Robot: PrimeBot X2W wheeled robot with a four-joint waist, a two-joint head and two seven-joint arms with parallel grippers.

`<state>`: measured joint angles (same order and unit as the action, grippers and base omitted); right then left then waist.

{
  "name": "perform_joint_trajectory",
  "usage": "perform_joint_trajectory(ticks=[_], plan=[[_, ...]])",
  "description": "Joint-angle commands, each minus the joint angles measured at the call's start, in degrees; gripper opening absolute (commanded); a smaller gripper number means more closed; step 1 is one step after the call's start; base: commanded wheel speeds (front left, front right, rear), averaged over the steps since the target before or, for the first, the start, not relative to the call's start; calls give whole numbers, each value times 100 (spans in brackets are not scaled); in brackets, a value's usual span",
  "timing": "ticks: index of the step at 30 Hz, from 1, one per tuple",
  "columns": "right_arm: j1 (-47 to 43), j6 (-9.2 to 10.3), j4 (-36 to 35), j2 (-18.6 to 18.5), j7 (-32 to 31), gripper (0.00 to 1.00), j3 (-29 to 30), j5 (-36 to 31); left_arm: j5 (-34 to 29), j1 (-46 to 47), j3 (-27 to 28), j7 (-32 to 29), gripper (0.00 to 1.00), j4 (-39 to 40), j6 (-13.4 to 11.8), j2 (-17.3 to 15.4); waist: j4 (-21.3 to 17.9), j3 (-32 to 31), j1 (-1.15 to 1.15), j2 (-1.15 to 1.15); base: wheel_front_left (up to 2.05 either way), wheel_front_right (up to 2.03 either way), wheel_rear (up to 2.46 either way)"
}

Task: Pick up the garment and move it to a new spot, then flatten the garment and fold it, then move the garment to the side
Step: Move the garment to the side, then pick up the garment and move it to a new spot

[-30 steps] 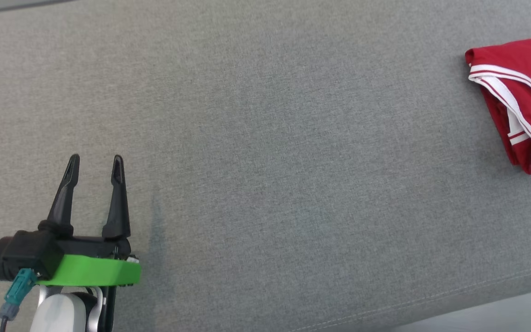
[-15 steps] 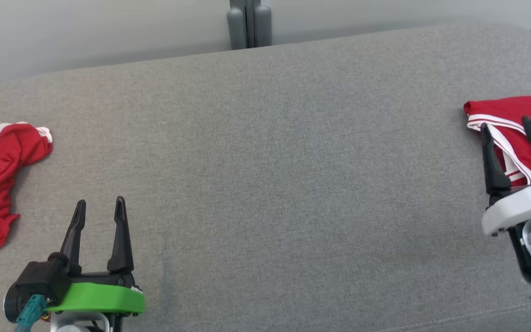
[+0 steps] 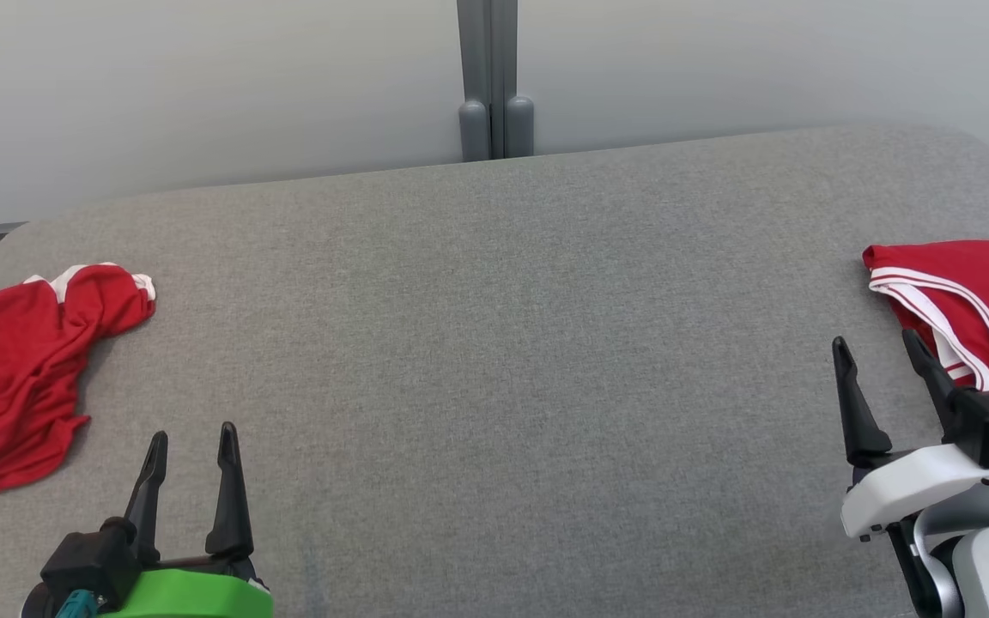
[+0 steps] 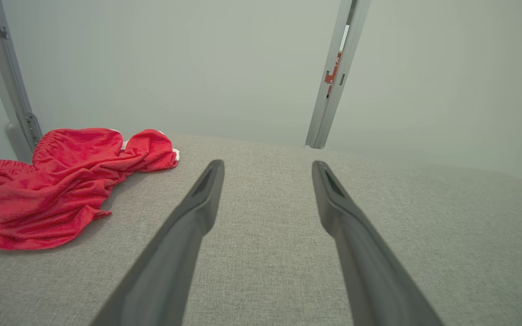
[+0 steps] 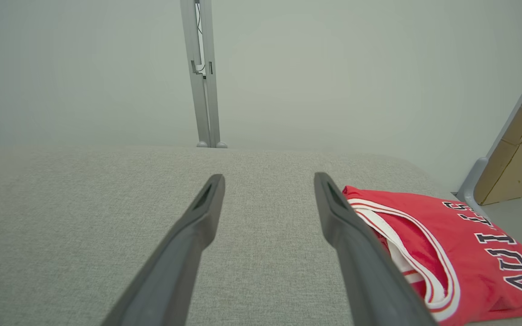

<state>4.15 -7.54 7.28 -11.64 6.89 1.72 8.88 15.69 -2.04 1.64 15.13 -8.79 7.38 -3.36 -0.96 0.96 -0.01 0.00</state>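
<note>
Nearest the camera, head view: left gripper (image 3: 193, 432) at lower left with a green collar (image 3: 194, 596) at its base, right gripper (image 3: 874, 337) at lower right with a white collar (image 3: 915, 485). Both point away from the robot over the grey upholstered surface (image 3: 494, 343).

Left gripper: fingers parted, nothing between them. The left wrist view confirms this (image 4: 266, 164), with bare grey fabric showing in the gap.

Right gripper: likewise spread and empty, with bare fabric between the fingers in the right wrist view (image 5: 268, 176).

Crumpled red garment (image 3: 14, 369): lies in a loose heap at the left end of the surface, beyond and outboard of the left gripper and apart from it. White trim shows at its far edge. The left wrist view (image 4: 57, 181) shows it bunched and wrinkled, with an elastic-looking gathered hem.

Folded red jersey (image 3: 967, 292): lies flat at the right end, just beyond the right gripper. White-striped edging faces the middle of the surface, and dark lettering shows on top (partly cut off by the picture edge). In the right wrist view (image 5: 447, 244) the outer finger overlaps its near corner; I cannot tell whether they touch.

Middle of the surface, between the two garments: bare.

Farthest: a pale wall with a grey upright post (image 3: 488, 77) behind the back edge. A cardboard box (image 5: 519, 158) stands off the right end.
</note>
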Motion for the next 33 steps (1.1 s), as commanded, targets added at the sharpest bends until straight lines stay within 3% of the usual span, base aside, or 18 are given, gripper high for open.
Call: perform_joint_trajectory(ticks=[1, 12, 19, 33], plan=[[-102, 11, -27, 27, -41, 100, -1, -111, 4, -109, 33, 0, 100, -25, 11, 2, 19, -52, 1, 0, 0, 0, 0], [-151, 11, 15, 134, -88, 100, -107, -94, -58, -163, 33, 0, 100, -54, 12, 31, 56, -158, 1, 0, 0, 0, 0], [-226, 11, 58, 145, -78, 100, -198, -66, -75, -119, -11, 0, 100, -61, 12, 28, 315, -177, 1, 0, 0, 0, 0], [-253, 11, 128, 170, -2, 100, -340, 23, -116, -239, -23, 0, 100, -88, 12, -18, 1686, -223, 1, 0, 0, 0, 0]])
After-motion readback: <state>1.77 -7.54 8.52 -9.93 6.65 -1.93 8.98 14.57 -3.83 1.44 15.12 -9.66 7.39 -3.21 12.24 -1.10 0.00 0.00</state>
